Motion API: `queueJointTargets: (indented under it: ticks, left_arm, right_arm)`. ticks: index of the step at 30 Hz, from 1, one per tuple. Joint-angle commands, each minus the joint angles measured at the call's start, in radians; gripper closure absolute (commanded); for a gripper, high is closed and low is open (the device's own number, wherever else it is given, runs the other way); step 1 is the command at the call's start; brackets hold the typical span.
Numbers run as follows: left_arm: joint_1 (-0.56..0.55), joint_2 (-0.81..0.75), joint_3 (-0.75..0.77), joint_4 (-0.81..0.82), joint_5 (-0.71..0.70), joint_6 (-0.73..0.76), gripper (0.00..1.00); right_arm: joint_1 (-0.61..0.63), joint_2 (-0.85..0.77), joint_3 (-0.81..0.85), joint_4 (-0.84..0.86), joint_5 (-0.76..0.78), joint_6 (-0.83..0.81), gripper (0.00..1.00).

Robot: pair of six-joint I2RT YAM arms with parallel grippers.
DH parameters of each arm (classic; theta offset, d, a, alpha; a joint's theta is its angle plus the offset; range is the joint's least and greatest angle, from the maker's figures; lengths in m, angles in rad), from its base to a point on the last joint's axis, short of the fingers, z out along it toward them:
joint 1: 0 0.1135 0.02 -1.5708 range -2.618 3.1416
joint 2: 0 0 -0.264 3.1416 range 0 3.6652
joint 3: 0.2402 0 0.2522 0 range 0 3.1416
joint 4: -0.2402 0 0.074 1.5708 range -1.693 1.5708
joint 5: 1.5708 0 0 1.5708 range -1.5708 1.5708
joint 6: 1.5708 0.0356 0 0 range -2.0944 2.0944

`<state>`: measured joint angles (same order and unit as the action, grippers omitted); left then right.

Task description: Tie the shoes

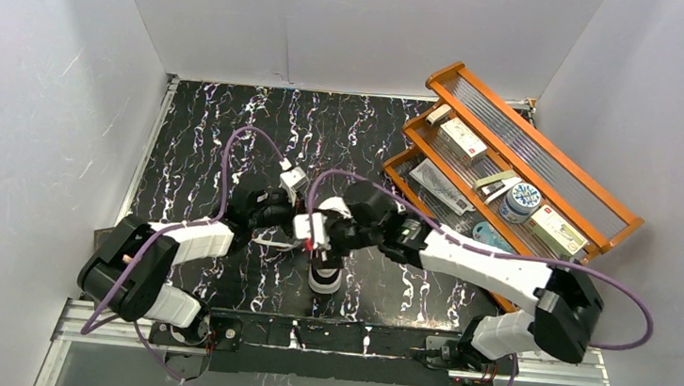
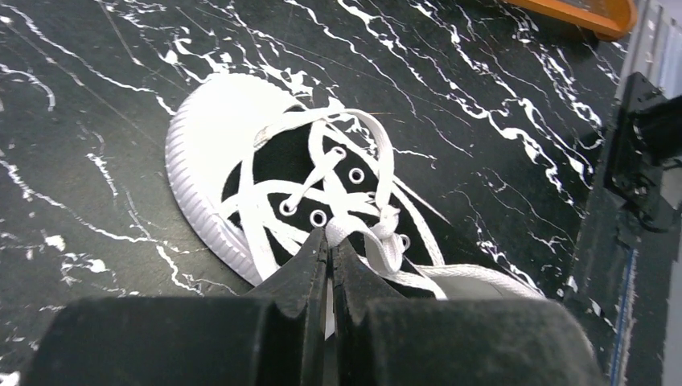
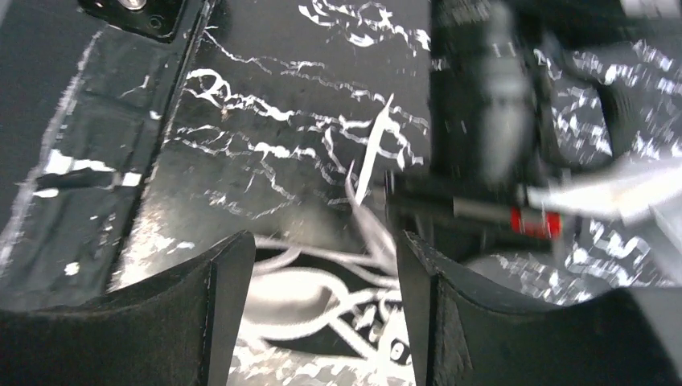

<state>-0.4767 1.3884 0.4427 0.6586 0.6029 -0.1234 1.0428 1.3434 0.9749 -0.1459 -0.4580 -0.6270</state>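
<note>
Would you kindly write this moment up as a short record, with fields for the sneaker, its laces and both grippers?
sneaker: black upper, white toe cap, standing on its sole on the marbled table
laces: white, threaded through the eyelets, lying loose; no bow visible
left gripper: fingers nearly together, pinching a lace strand over the tongue
right gripper: open, fingers spread above the laced part
orange rack: far right of the table, holding small items

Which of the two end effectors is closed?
The left end effector: it is closed tight on a lace of the shoe. The right end effector stands wide open.
</note>
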Motion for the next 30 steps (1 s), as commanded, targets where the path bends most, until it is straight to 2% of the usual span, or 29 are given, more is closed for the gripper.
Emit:
queueJointTargets:
  ticks: [1,5,8,14,22,30]
  left_arm:
    - [0.026,0.046,0.072,-0.069,0.184,-0.001,1.00]
    - [0.056,0.089,0.104,-0.080,0.260,-0.008,1.00]
    - [0.074,0.132,0.151,-0.146,0.305,0.031,1.00]
    - [0.093,0.204,0.212,-0.185,0.357,0.050,1.00]
    - [0.093,0.249,0.239,-0.170,0.357,0.029,1.00]
    - [0.097,0.300,0.262,-0.196,0.364,0.035,1.00]
  right_arm:
    - [0.102,0.115,0.094,0.091,0.104,-0.259,0.29]
    - [0.119,0.213,0.158,0.101,0.128,-0.294,0.36]
    - [0.132,0.265,0.186,0.086,0.136,-0.357,0.41]
    - [0.140,0.365,0.253,0.010,0.174,-0.421,0.46]
    - [0.156,0.452,0.300,-0.043,0.256,-0.426,0.45]
    - [0.168,0.559,0.356,-0.061,0.403,-0.346,0.43]
